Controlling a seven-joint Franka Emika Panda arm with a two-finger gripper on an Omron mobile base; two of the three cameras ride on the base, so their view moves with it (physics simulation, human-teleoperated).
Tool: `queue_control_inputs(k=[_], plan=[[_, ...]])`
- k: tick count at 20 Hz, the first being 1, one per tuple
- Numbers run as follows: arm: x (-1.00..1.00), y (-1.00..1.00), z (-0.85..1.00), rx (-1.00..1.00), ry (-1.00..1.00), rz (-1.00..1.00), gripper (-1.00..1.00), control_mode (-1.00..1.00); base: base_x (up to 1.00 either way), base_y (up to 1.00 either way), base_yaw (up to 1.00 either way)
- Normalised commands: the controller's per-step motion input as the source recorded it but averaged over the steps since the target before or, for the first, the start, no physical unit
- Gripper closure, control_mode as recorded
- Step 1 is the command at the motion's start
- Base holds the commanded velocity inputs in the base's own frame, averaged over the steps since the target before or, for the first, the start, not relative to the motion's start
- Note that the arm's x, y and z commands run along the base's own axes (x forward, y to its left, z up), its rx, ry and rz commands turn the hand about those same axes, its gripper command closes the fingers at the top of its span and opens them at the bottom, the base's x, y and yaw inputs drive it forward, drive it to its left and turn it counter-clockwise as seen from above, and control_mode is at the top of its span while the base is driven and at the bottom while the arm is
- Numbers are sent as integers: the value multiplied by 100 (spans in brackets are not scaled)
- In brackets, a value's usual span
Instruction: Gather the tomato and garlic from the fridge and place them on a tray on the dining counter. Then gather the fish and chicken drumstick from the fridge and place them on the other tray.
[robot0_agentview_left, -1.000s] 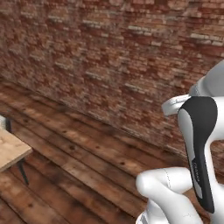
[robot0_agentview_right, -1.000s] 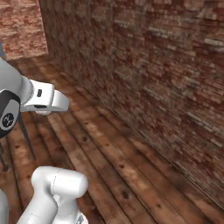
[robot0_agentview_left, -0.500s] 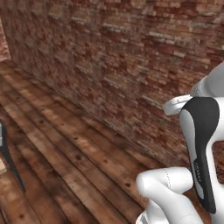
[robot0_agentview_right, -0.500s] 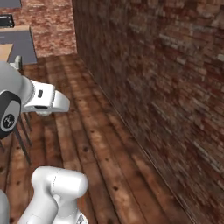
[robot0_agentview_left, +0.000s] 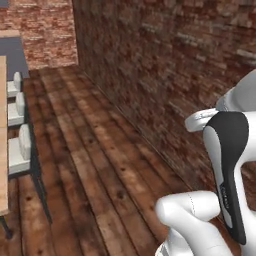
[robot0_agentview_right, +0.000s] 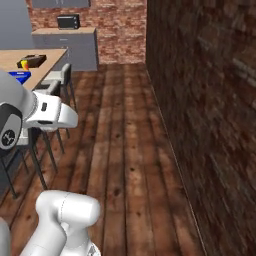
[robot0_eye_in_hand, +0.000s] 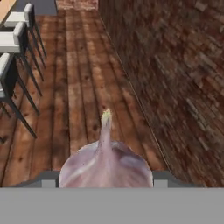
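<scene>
Left base view: arm (robot0_agentview_left: 227, 175) fills the lower right, white links with a dark joint cover. Brick wall (robot0_agentview_left: 165, 65) runs along the right side into the distance, plank floor (robot0_agentview_left: 95, 165) below it. On the left edge, the wooden desk (robot0_agentview_left: 3, 150) with three white-seated stools (robot0_agentview_left: 20, 150) lined up beside it. Far end is another brick wall with a grey cabinet front.

Right base view: arm (robot0_agentview_right: 30, 120) at lower left, forearm pointing right across the frame. Brick wall (robot0_agentview_right: 205, 90) on the right, floor (robot0_agentview_right: 125, 150) running away down the middle. Desk (robot0_agentview_right: 42, 56) at upper left carries a dark tray (robot0_agentview_right: 32, 60) with something yellow and red on it, too small to identify, and a blue item (robot0_agentview_right: 20, 76) nearer the camera. Stools (robot0_agentview_right: 57, 82) stand along its right edge. At the back, a grey counter with a microwave (robot0_agentview_right: 68, 21) on top.

Hand view: garlic (robot0_eye_in_hand: 106, 164) sits right at the bottom centre, pale purple bulb, stem tip pointing up in frame. Jaws are clamped on the garlic, one grey fingertip (robot0_eye_in_hand: 161, 178) visible on each side touching the bulb. So the garlic is in the gripper, above the floor (robot0_eye_in_hand: 78, 96), well apart from the desk. Stools (robot0_eye_in_hand: 13, 65) at upper left, brick wall (robot0_eye_in_hand: 175, 65) on the right.
</scene>
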Motion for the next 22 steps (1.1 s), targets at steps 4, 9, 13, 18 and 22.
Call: queue_control_inputs(k=[4, 9, 13, 18, 22], plan=[[0, 0, 0, 0, 0, 0, 100, 100, 100, -67, 39], [0, 0, 0, 0, 0, 0, 100, 100, 100, -66, 34], [0, 0, 0, 0, 0, 0, 100, 100, 100, -47, 28], [0, 0, 0, 0, 0, 0, 100, 100, 100, -22, 25], [0, 0, 0, 0, 0, 0, 100, 100, 100, -14, 22]])
